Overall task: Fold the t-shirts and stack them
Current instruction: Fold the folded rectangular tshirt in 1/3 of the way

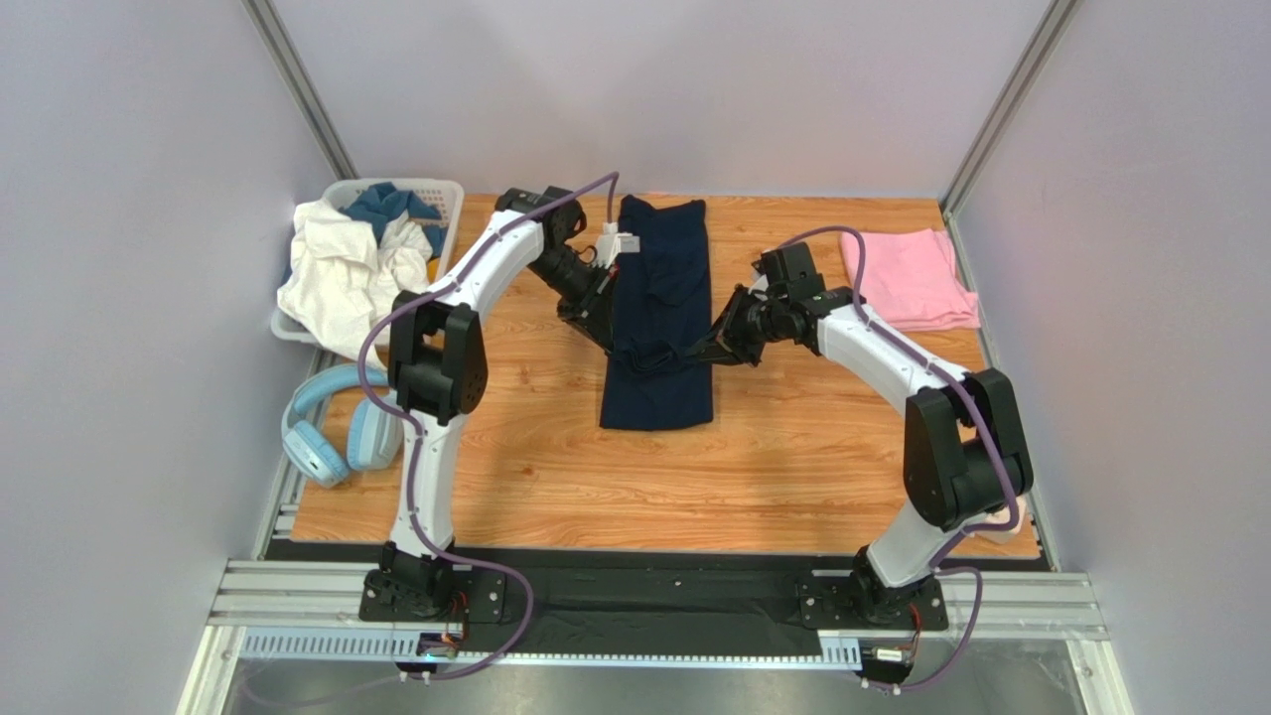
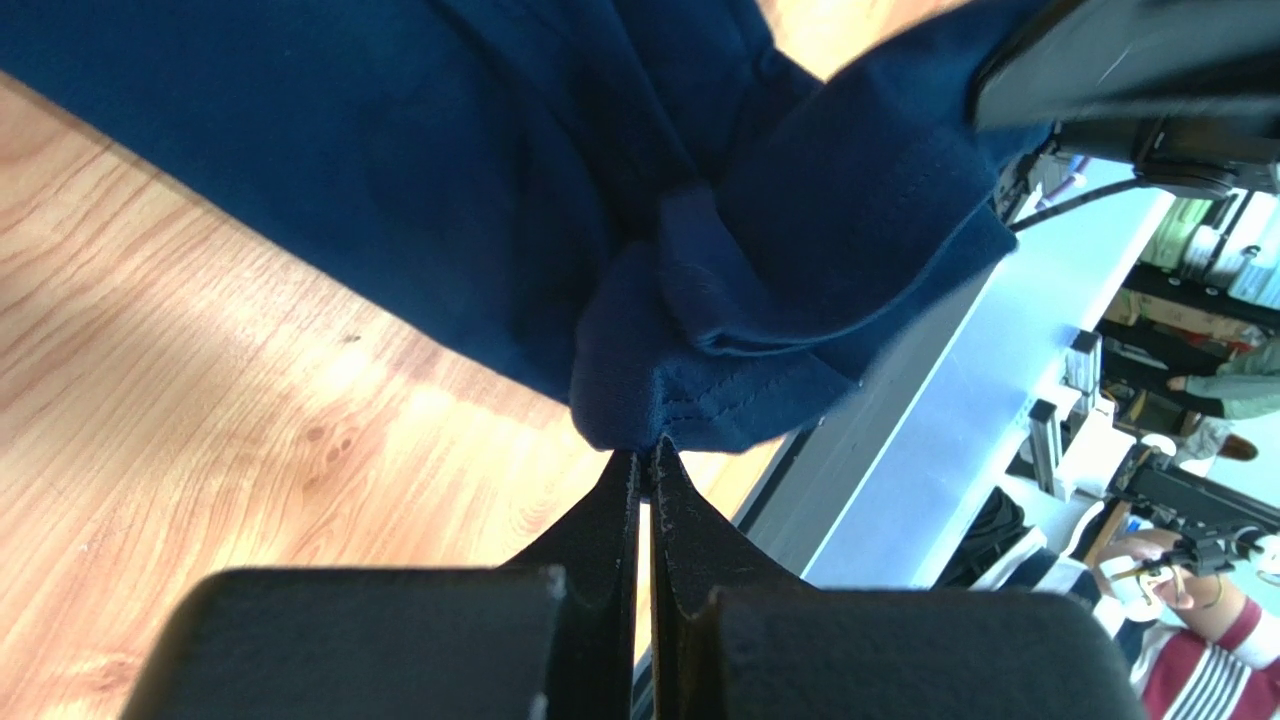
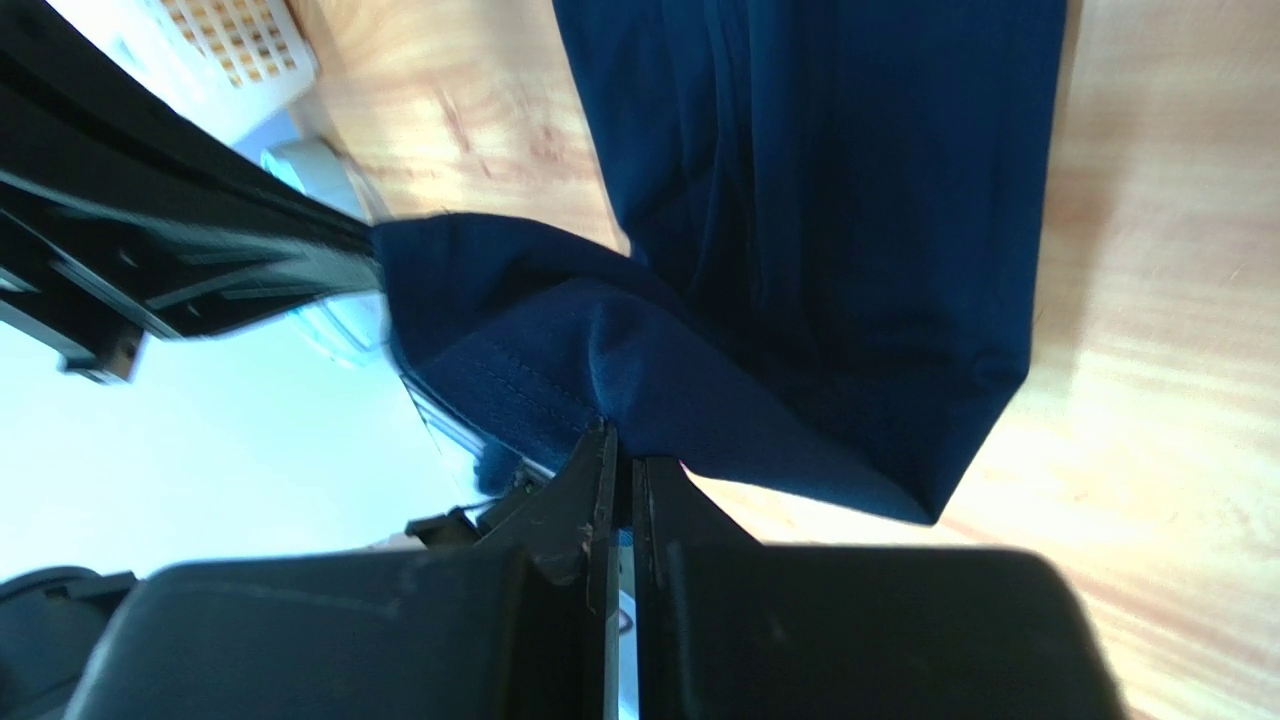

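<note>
Left fingers (image 2: 613, 525) and right fingers (image 3: 589, 495) are each seen clamped on a stitched edge of the navy t-shirt (image 1: 657, 298), laid as a narrow strip mid-desk (image 1: 806, 447). The pink t-shirt (image 1: 907, 279) is folded far right. A crosswise fold and stacking are judged left.

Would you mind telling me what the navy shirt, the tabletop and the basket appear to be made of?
The navy shirt: soft matte knit cloth, likely cotton, bunching, with a stitched hem; tabletop: wood or wood-look laminate, visible grain, slight sheen; basket: white plastic, perforated walls.
</note>
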`<action>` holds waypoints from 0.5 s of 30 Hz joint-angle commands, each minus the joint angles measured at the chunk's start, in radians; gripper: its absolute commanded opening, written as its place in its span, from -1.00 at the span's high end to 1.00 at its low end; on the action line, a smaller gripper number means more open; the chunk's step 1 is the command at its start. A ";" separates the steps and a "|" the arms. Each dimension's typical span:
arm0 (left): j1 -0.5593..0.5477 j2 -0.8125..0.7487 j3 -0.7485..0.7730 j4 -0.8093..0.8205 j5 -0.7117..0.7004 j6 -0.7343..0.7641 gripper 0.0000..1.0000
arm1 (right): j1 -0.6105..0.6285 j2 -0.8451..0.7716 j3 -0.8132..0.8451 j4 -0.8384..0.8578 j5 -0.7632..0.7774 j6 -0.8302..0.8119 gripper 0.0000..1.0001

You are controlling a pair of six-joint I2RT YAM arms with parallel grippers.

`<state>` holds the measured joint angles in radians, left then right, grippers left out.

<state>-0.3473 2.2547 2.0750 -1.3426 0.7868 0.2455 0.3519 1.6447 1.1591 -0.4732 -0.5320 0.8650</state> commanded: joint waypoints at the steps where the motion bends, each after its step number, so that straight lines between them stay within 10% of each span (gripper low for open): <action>1: -0.002 0.011 0.060 -0.013 -0.026 -0.029 1.00 | -0.027 0.032 0.080 0.045 -0.016 -0.029 1.00; 15: -0.001 0.138 0.235 0.000 -0.100 -0.086 1.00 | -0.071 0.173 0.132 0.053 -0.037 -0.058 1.00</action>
<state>-0.3473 2.3714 2.2570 -1.3441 0.7044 0.1944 0.2943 1.7748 1.2388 -0.4515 -0.5484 0.8349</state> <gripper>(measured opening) 0.008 0.017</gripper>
